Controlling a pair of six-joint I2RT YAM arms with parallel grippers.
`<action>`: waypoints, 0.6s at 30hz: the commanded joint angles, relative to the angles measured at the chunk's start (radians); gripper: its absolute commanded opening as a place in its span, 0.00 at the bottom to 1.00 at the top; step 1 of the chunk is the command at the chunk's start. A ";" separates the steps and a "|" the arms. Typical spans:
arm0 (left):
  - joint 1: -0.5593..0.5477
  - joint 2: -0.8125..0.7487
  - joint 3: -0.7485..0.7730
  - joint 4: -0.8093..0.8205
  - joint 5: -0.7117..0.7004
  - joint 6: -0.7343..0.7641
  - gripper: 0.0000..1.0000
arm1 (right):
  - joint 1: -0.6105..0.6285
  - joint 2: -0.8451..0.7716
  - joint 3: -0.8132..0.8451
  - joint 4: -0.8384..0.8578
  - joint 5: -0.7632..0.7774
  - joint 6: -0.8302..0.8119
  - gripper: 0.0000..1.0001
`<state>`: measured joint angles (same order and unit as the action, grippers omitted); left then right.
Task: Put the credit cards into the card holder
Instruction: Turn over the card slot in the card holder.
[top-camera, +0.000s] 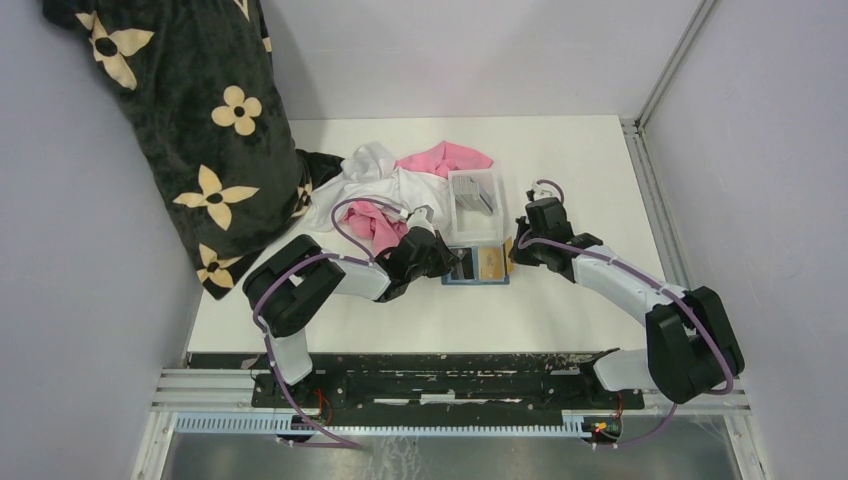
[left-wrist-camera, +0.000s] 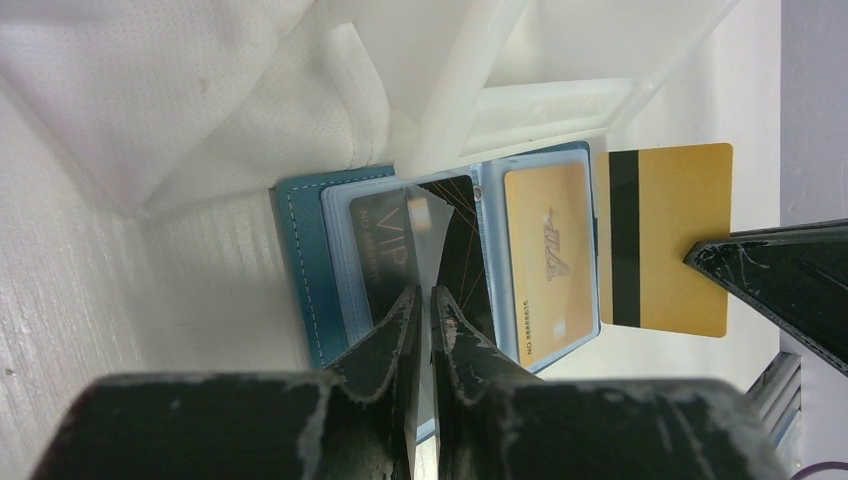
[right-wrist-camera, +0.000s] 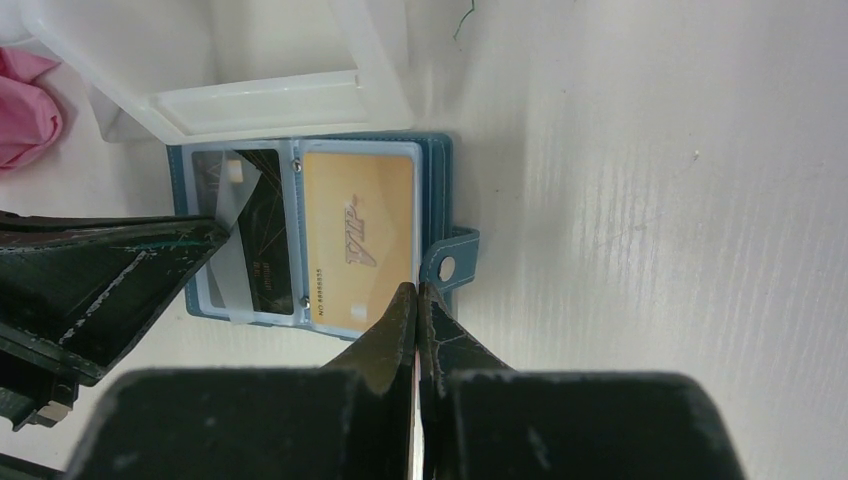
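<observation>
Left wrist view: the left gripper (left-wrist-camera: 422, 305) has its jaws pinched on a clear sleeve (left-wrist-camera: 432, 225) of the open holder (left-wrist-camera: 300, 270) and lifts it off the page with the black card (left-wrist-camera: 385, 255). The next page over already has a gold card (left-wrist-camera: 550, 250) in it. A loose gold card (left-wrist-camera: 680, 215) hangs just beyond the holder's outer edge, its dark stripe toward the holder. The right gripper (left-wrist-camera: 712, 262) is clamped on its far long edge.

The loose card's long axis runs parallel to the slotted cards, so no turn looks needed. It lies on the right arm's side, and I judge it must slide sideways across the filled page to reach the lifted sleeve. Which edge of that sleeve is open I cannot tell.

A clear tray (left-wrist-camera: 560, 100) sits against the holder's far edge and white cloth (left-wrist-camera: 150, 100) crowds the left. Bare table (right-wrist-camera: 650, 200) lies on the right, past the snap tab (right-wrist-camera: 450, 265), so the approach stays low from there.
</observation>
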<state>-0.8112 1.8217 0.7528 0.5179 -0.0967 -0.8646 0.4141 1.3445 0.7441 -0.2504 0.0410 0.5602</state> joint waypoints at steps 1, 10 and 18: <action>-0.006 0.024 0.007 -0.027 -0.026 0.047 0.15 | -0.008 0.018 -0.007 0.045 -0.004 -0.001 0.01; -0.007 0.034 0.012 -0.027 -0.024 0.047 0.14 | -0.012 0.033 -0.016 0.064 -0.014 0.003 0.01; -0.006 0.040 0.010 -0.027 -0.025 0.048 0.14 | -0.020 0.005 -0.013 0.046 -0.008 -0.004 0.01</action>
<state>-0.8116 1.8305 0.7547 0.5304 -0.0967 -0.8646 0.4015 1.3743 0.7265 -0.2256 0.0273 0.5602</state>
